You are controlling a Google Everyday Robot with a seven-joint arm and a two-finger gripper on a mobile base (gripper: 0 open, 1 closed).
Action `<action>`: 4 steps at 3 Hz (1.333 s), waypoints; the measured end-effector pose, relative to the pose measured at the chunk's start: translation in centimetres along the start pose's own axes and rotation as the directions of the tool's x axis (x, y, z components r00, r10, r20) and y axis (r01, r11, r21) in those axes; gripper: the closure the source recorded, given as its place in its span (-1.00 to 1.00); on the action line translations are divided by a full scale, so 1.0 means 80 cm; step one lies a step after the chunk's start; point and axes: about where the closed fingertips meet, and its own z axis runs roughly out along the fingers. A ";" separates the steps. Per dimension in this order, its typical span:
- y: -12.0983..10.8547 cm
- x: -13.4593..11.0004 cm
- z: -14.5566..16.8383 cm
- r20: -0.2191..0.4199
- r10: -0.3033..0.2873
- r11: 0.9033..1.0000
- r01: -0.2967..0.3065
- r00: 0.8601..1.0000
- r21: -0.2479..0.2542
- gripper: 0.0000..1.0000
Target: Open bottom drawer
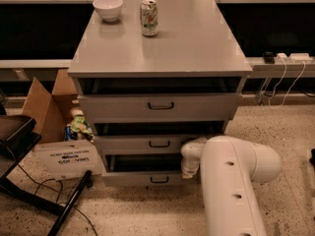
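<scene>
The bottom drawer (130,179) is the slim grey front lowest in the cabinet, with a small dark bar handle (159,179). It stands out a little from the cabinet, with a dark gap above its front. My gripper (189,170) is at the drawer's right end, just right of the handle, at the level of the drawer's top edge. My thick white arm (231,181) hides the cabinet's lower right corner and the drawer's right end.
The medium drawer (123,144) and the tall drawer (113,108) sit above, both slightly out. A can (148,17) and a white bowl (108,8) stand on the cabinet top. A cardboard box (44,107), a white box (66,159) and a black chair (15,132) crowd the left floor.
</scene>
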 end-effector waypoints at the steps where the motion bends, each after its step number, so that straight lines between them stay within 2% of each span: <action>1: 0.000 0.000 -0.002 0.000 0.000 1.000 0.000 1.000 0.000 1.00; 4: 0.000 0.000 -0.002 0.000 0.000 1.000 0.000 1.000 0.000 -0.40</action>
